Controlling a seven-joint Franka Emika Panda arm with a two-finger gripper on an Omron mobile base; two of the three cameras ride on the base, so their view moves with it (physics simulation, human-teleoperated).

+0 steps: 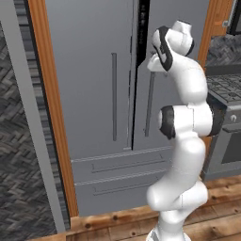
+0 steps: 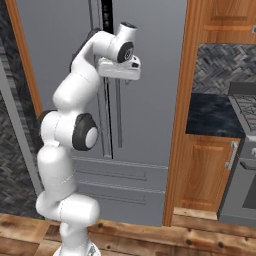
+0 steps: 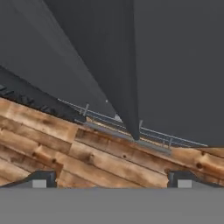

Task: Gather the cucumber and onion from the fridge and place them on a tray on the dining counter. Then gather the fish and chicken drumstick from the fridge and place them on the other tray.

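The fridge door and its handle sit closest to the hand camera, with the two dark fingers (image 3: 111, 179) poking up at the bottom edge, spread wide and holding nothing.

So the robot is parked right in front of the tall grey fridge (image 1: 94, 84) with the long vertical bar handles (image 1: 114, 96). From the base views the right-hand door looks shut; there's a dark panel running down the middle seam. The white arm is folded up high with the hand near that seam, pointing down toward the floor.

My read: this is the door-opening step, nothing's been gathered yet. To do it well I'd say get the fingers level with one of the bar handles and pull along the door's swing arc instead of straight back, otherwise the grip slips off. Also needs to swing the door wide enough that the arm can reach shelves without clipping the door edge. Base might have to back up a little for room.

As for the fridge relative to the fingers: it's just ahead of them in the hand view, doors not touched. Can't see the cucumber, onion or anything else inside from here, so no clue which shelf they're on.
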